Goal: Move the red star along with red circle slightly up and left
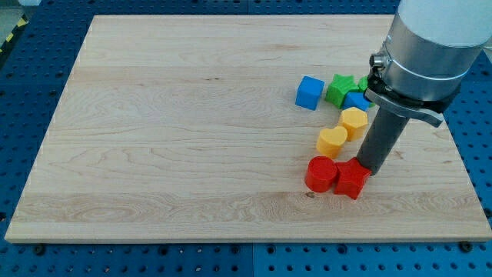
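The red star and the red circle lie side by side, touching, near the board's bottom right; the circle is to the view's left of the star. My tip rests right against the star's upper right side. The dark rod rises from there to the grey arm at the view's top right.
A yellow heart-like block and a yellow hexagon lie just above the red pair. Further up are a blue cube, a green star and a second blue block, partly hidden by the arm. The wooden board ends near the view's right.
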Tool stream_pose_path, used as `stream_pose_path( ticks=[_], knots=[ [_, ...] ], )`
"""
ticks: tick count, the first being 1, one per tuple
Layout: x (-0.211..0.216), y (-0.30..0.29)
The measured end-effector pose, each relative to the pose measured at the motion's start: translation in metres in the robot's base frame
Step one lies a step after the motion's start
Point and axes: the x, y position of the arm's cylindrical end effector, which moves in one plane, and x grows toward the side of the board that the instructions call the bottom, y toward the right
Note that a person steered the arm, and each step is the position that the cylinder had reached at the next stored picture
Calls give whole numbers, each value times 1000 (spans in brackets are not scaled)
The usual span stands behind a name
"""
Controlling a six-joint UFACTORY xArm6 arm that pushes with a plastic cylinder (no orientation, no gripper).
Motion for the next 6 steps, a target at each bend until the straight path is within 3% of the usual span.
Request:
stream_pose_path(
  ticks=[2,4,6],
  knots=[
    [14,60],
    [39,6],
    [15,-48]
  ],
)
